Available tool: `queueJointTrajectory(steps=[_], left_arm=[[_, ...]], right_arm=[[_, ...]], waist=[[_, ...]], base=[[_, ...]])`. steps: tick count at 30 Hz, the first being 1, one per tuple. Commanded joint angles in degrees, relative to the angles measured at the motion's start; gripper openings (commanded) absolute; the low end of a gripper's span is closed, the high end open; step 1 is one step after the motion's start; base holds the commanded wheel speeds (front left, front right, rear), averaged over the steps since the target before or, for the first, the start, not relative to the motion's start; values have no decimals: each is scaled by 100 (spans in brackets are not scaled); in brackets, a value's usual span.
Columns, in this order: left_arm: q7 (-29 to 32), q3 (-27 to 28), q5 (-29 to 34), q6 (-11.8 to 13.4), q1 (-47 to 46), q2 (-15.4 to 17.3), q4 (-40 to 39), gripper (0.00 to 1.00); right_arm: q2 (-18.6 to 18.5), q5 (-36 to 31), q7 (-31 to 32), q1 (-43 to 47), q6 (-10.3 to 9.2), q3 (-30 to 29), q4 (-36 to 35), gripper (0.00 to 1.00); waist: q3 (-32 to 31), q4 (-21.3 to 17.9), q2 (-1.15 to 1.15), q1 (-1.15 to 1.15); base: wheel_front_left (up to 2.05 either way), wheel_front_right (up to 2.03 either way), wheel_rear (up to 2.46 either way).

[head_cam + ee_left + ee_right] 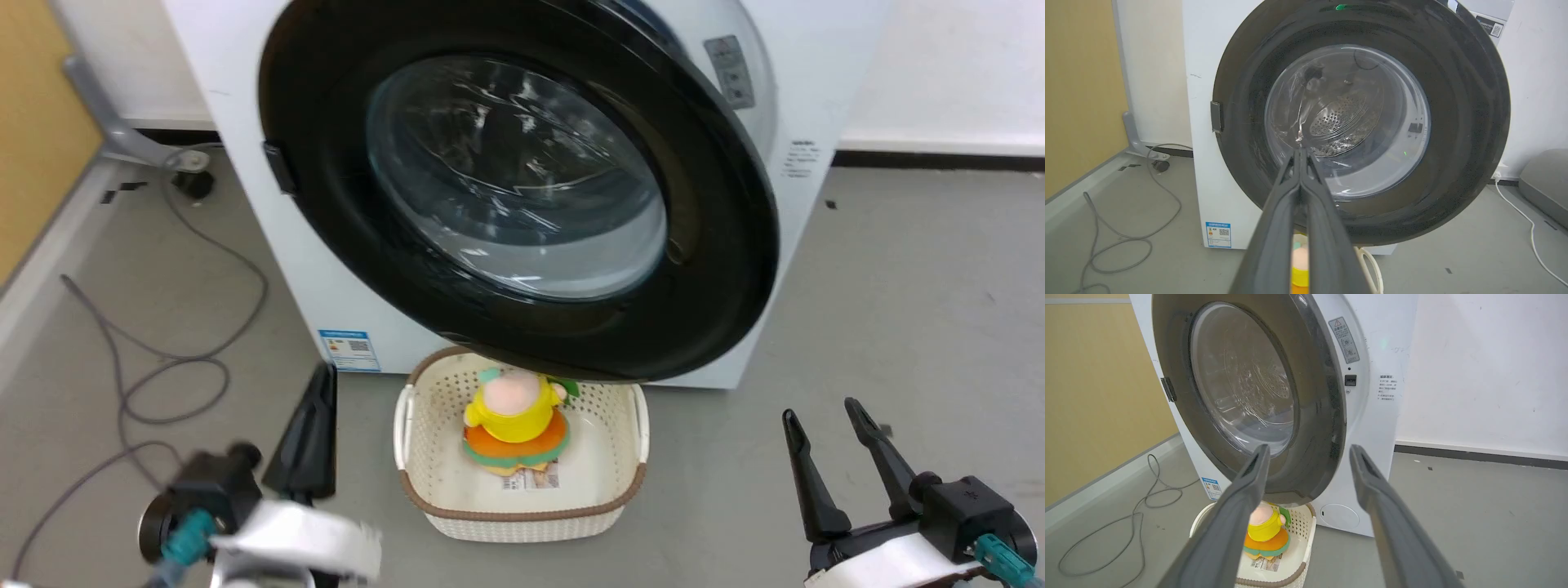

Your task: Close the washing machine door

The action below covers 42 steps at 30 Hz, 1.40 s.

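The washing machine (269, 245) is a big white front-loader. Its round black washing machine door (718, 245) hangs partly open, hinged at the left, with the free right edge swung away from the front panel. The clear glass bowl bulges in the door's middle. My left gripper (328, 371) is shut and empty, low at the left, short of the door; in the left wrist view its tips (1300, 150) point at the door (1461, 122) glass, with the steel drum (1339, 118) behind. My right gripper (819, 411) is open and empty, low right; it (1309, 449) faces the door (1314, 416) edge.
A cream basket (522, 523) holding a yellow and orange plush toy (514, 416) stands on the floor under the door's lower edge. A grey cable (163, 359) loops across the floor at the left, near a yellow wall (33, 122). Grey floor spreads to the right.
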Motion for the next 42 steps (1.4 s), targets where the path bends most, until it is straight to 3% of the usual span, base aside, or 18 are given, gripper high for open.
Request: queueJointTrajectory(steps=[1, 3, 5, 7, 16, 17, 18, 25, 30, 35, 42], left_arm=[[-24, 39, 152, 29, 133, -31, -62, 0], [-24, -2, 516, 47, 308, -2, -80, 0], [-24, 43, 576, 71, 478, -181, -118, 0], [-24, 76, 842, 120, 652, -295, -105, 100], [-24, 175, 1247, 19, 815, -512, -24, 100], [-24, 178, 1310, 19, 806, -528, -26, 100], [-25, 178, 1364, 12, 793, -544, -27, 100], [-25, 198, 1600, -52, 595, -699, -85, 100], [-25, 226, 1663, -139, 418, -842, -83, 100], [-25, 237, 1748, -233, 235, -957, -52, 100], [-25, 285, 1863, -350, 12, -1146, -57, 100]], right_arm=[[-17, -31, 14, 76, 5, -11, -37, 100], [-15, -19, 21, 91, 5, -14, -43, 100], [-20, -13, 25, 104, 5, 8, -24, 100], [-1, -28, 19, 136, 5, 34, -6, 100], [-8, -18, 18, 151, 5, 91, -1, 100], [-30, -18, 3, 127, 5, 117, -26, 38], [-55, -2, -3, 100, 5, 150, -43, 0], [-417, 56, 145, -430, 5, 604, -201, 0], [-977, 330, 496, -1179, 5, 962, -42, 0], [-1667, 788, 782, -2058, 5, 1230, 390, 0], [-2315, 1420, 1067, -3045, 5, 1129, 1249, 0]], waist=[[-58, 88, 0, 0], [-60, 134, 0, 0], [-63, 169, 0, 0], [-62, 215, 0, 0], [7, 393, 0, 0], [29, 428, 0, 0], [57, 465, 0, 0], [438, 756, 0, 0], [778, 951, 0, 0], [1111, 1116, 0, 0], [1501, 1360, 0, 0]], base=[[0, 0, 0], [0, 0, 0], [0, 0, 0], [0, 0, 0], [0, 0, 0], [0, 0, 0], [0, 0, 0], [0, 0, 0], [0, 0, 0], [0, 0, 0], [0, 0, 0]])
